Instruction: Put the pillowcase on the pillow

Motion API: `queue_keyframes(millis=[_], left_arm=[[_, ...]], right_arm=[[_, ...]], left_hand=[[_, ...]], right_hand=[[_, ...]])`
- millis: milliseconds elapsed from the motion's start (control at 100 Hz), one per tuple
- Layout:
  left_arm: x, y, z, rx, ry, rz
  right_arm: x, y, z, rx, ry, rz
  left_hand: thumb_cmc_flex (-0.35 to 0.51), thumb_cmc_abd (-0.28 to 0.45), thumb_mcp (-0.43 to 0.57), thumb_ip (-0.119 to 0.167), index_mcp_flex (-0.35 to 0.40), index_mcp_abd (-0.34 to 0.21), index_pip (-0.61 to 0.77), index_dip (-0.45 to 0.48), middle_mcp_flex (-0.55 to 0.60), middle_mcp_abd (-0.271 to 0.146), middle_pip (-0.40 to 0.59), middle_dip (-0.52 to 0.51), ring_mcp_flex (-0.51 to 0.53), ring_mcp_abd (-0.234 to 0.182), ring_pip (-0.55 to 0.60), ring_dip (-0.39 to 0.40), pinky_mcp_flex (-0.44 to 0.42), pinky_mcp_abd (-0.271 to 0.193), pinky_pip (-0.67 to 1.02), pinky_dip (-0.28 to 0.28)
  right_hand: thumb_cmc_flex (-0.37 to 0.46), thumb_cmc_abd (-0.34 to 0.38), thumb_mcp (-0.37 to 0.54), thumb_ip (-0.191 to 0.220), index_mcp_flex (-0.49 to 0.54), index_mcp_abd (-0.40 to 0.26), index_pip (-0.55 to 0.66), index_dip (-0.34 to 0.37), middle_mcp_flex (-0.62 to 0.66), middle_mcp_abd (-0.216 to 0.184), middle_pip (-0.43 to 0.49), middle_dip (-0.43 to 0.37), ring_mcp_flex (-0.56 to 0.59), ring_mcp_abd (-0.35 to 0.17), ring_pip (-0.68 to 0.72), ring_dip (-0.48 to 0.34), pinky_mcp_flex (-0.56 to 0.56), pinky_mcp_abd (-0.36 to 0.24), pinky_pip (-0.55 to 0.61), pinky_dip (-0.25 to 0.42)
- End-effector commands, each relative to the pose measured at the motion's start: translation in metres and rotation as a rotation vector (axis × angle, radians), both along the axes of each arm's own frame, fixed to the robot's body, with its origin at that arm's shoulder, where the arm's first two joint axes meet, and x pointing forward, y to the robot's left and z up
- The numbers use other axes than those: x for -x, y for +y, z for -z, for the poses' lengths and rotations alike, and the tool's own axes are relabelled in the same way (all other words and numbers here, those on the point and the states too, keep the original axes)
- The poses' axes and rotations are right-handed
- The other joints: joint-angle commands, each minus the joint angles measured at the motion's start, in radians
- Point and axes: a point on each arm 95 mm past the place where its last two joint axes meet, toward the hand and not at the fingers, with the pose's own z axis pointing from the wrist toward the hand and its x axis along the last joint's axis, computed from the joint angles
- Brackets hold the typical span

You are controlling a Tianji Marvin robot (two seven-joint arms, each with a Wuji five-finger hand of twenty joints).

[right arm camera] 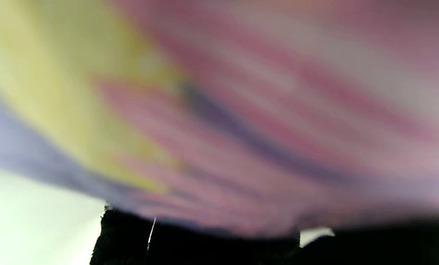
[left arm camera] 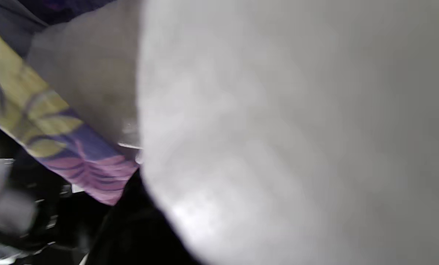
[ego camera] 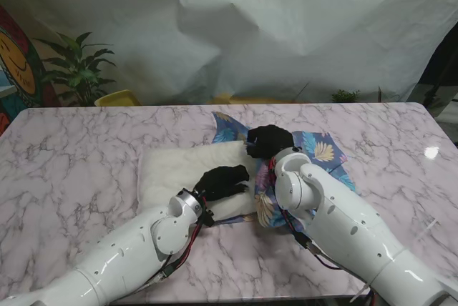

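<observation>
A white pillow point(ego camera: 179, 170) lies flat at the middle of the marble table point(ego camera: 79, 156), its right end against the mouth of a blue pillowcase point(ego camera: 322, 150) printed with yellow and pink leaves. My black-gloved left hand point(ego camera: 222, 181) rests on the pillow's right end, fingers curled over it. My black-gloved right hand point(ego camera: 268, 141) sits at the pillowcase's opening edge, fingers bunched on the fabric. The left wrist view is filled by blurred white pillow point(left arm camera: 278, 129) with pillowcase fabric point(left arm camera: 50, 125) beside it. Blurred pillowcase print point(right arm camera: 219, 110) fills the right wrist view.
A white crumpled backdrop point(ego camera: 286, 27) hangs behind the table. A potted plant point(ego camera: 79, 70) and a yellow tub point(ego camera: 118, 98) stand past the far left edge. Bare marble stretches at far left and far right point(ego camera: 408, 149).
</observation>
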Motion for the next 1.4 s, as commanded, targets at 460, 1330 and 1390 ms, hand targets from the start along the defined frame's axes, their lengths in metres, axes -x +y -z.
queue_keyframes(millis=[460, 1330, 1390], left_arm=[[0.002, -0.02, -0.004, 0.025, 0.023, 0.069], [-0.006, -0.01, 0.003, 0.004, 0.058, 0.038], [-0.007, -0.01, 0.001, 0.007, 0.054, 0.029]], right_arm=[[0.004, 0.015, 0.003, 0.081, 0.059, -0.104], [0.095, -0.01, -0.068, 0.234, -0.105, -0.058], [0.103, -0.015, -0.06, 0.287, -0.079, -0.056]], left_hand=[[0.099, 0.117, 0.05, 0.103, -0.022, -0.05, 0.057, 0.028, -0.015, 0.045, 0.019, 0.007, 0.016, -0.044, 0.03, -0.007, 0.013, -0.11, 0.02, -0.005], [0.099, 0.118, 0.05, 0.103, -0.023, -0.049, 0.056, 0.03, -0.016, 0.045, 0.021, 0.007, 0.016, -0.045, 0.033, -0.006, 0.012, -0.111, 0.024, -0.005], [0.099, 0.118, 0.05, 0.104, -0.023, -0.049, 0.056, 0.031, -0.016, 0.046, 0.021, 0.007, 0.014, -0.045, 0.033, -0.006, 0.012, -0.111, 0.024, -0.005]], right_hand=[[-0.276, 0.244, -0.132, 0.119, -0.117, 0.048, -0.262, 0.174, -0.252, 0.044, -0.058, -0.087, -0.198, 0.043, -0.239, -0.085, -0.136, 0.001, -0.061, -0.011], [-0.376, 0.477, -0.706, 0.195, -0.376, 0.204, -0.585, 0.162, -0.715, 0.228, -0.188, -0.247, -0.71, 0.186, -0.37, -0.319, -0.431, 0.037, -0.219, -0.081], [-0.379, 0.461, -0.709, 0.193, -0.366, 0.212, -0.581, 0.169, -0.699, 0.224, -0.182, -0.234, -0.693, 0.184, -0.361, -0.307, -0.419, 0.036, -0.215, -0.076]])
